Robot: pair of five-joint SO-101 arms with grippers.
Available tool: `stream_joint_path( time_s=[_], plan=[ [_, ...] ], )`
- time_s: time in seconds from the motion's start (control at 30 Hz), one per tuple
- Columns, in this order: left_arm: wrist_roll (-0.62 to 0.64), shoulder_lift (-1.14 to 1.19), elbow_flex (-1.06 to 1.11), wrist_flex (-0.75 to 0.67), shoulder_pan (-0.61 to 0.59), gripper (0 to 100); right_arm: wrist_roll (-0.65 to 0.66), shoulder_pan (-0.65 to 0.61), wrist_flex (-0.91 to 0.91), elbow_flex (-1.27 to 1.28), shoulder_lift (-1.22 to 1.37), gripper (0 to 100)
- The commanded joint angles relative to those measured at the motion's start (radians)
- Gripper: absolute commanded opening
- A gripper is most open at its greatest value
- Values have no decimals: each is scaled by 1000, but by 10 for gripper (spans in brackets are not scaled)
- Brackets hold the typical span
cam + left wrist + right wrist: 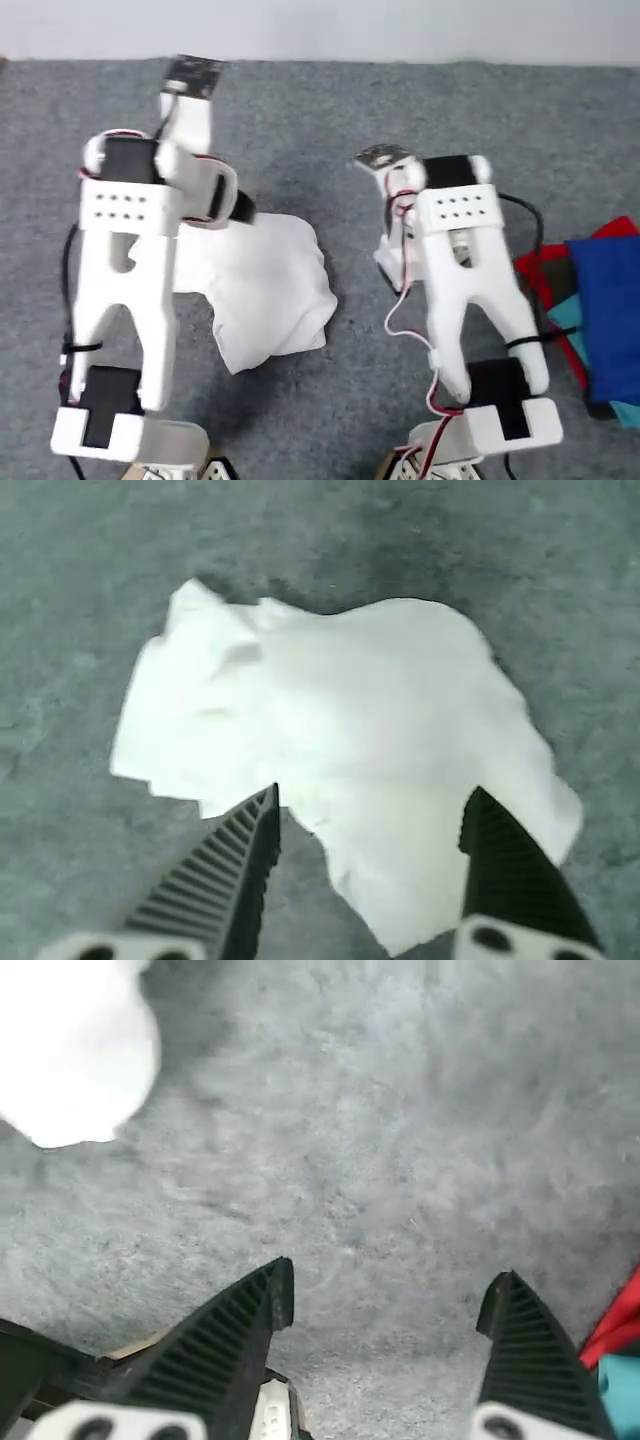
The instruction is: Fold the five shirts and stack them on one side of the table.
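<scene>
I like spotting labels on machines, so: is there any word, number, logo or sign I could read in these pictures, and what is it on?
None: no readable text in any view.
The white shirt: plain, no print or tag showing.
The pile of coloured shirts: no lettering visible.
The left claw and right claw: bare black ridged fingers, no markings.

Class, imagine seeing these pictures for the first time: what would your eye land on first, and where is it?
A crumpled white shirt lies on the grey table, below the open left gripper. At the table's edge beside the right arm sits a pile of coloured shirts, blue on top of red and teal.
</scene>
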Motion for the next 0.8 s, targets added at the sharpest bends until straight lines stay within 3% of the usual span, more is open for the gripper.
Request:
stream_joint_path(
  time_s=[0.0, 0.07, 0.17, 0.37, 0.77],
  plan=[
    [15, -63, -33, 31, -195, 286, 52, -148, 33, -25, -13, 307],
    [-11, -72, -10, 31, -313, 286, 74, -246, 28, -35, -12, 307],
    [-167, -74, 65, 31, -465, 286, 98, -378, 19, -91, 2, 307],
    [-350, -64, 139, 29, -735, 286, 104, -539, 8, -267, 174, 307],
    [-443, -64, 277, 28, -977, 286, 95, -730, 48, -675, 615, 306]
  ],
)
